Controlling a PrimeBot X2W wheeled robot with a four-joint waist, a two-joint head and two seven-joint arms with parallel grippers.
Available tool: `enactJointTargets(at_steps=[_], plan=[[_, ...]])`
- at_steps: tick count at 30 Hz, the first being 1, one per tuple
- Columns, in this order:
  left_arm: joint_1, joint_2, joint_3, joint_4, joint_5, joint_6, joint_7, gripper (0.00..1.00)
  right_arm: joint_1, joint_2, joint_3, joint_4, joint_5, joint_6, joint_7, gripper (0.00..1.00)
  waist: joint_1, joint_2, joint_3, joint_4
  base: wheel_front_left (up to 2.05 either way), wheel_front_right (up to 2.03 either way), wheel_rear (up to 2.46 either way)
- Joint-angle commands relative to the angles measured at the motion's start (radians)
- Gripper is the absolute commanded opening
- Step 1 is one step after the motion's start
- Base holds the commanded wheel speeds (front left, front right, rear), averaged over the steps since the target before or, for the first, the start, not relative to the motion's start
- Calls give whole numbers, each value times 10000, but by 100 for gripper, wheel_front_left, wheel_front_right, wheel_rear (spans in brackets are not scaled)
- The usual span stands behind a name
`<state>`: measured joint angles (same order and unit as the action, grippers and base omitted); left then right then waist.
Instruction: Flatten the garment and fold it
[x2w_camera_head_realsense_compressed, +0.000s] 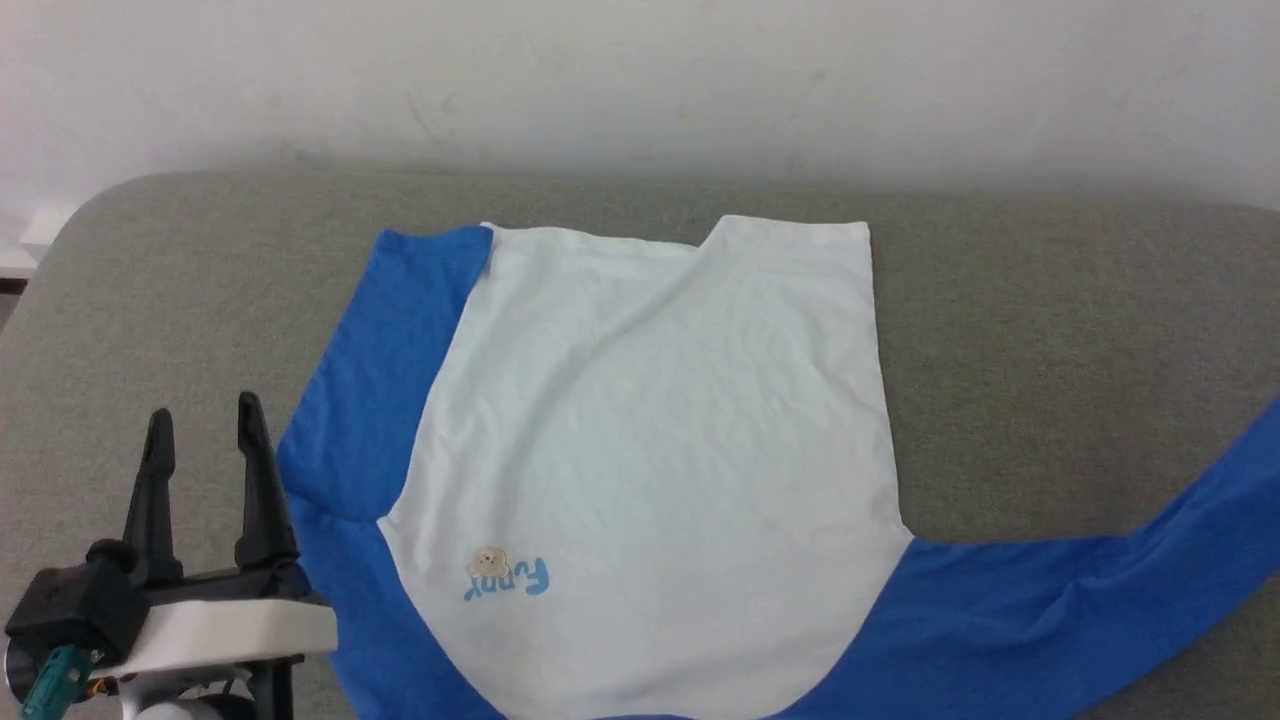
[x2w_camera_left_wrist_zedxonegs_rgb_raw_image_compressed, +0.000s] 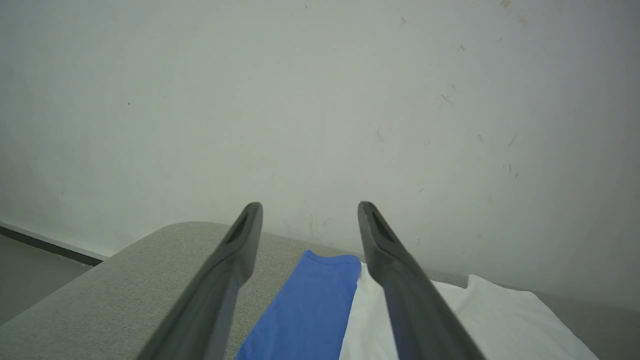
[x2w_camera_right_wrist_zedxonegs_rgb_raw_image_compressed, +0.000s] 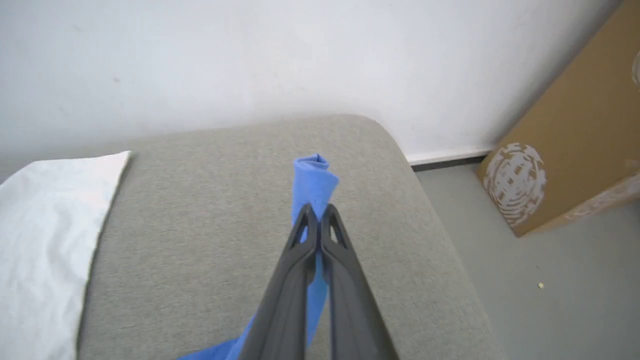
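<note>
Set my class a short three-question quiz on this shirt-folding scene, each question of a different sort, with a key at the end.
1. True or false: the left pincer is shut on the garment.
2. Which part of the garment does the right pincer grip? A: the white hem. B: a blue sleeve. C: the chest print.
3. Fill in the gap: the garment lies on a ____ padded surface.

Key: 1 false, its jaws stand open beside the garment. 2 B. 3 grey.
</note>
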<state>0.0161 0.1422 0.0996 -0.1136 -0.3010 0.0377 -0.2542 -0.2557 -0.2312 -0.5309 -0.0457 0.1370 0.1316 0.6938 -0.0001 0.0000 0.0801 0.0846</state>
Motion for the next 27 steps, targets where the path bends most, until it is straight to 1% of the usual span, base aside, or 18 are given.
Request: enactJointTargets(at_steps=[1,3,7,9,12,13,14,15,19,21,22,23,24,27], plan=[[163,91,71,-79,-46,78,40,100,231,19,591,-516,357,-9,160,0,1,0,-141,-54,0,0,0],[269,111,103,-156,-57,114,77,100,424,42,1606,-1178,900,-9,426,0,1,0,-192,-90,0,0,0],[347,112,99,-269,-85,162,126,100,331,420,3597,-2071,2020,-9,820,0,1,0,-235,-111,0,0,0],[332,108,49,-279,-88,161,146,100,171,696,4621,-2206,2509,-9,938,0,1,0,-257,-83,0,0,0],[262,89,-60,-251,-96,139,164,100,-195,1114,5976,-2082,3035,-9,865,0,1,0,-281,21,0,0,0],[228,81,-100,-231,-98,130,171,100,-344,1261,6356,-1951,3187,-9,769,0,1,0,-283,70,0,0,0],[228,81,-100,-231,-98,130,171,100,-344,1261,6356,-1951,3187,-9,769,0,1,0,-283,70,0,0,0],[165,73,-177,-197,-102,106,180,100,-665,1475,7070,-1573,3353,-9,534,0,1,0,-278,192,0,0,0],[-2,76,-360,-135,-87,23,182,100,-1310,1751,8308,-515,3707,-9,-89,0,1,0,-223,584,0,0,0],[-88,71,-430,-101,-90,-7,179,100,-1674,1793,8889,33,3971,-9,-456,0,1,0,-150,788,0,0,0],[-88,71,-430,-101,-90,-7,179,100,-1674,1793,8889,33,3971,-9,-456,0,1,0,-150,788,0,0,0],[-151,67,-492,-47,-92,-31,174,100,-2049,1802,9544,583,4464,-9,-897,0,1,0,-89,998,0,0,0],[-181,63,-522,-23,-96,-42,172,100,-2257,1803,9849,858,4653,-9,-1127,0,1,0,-44,1097,0,0,0],[-232,49,-568,28,-107,-54,163,100,-2645,1805,10414,1405,5203,-9,-1570,0,1,0,34,1289,0,0,0]])
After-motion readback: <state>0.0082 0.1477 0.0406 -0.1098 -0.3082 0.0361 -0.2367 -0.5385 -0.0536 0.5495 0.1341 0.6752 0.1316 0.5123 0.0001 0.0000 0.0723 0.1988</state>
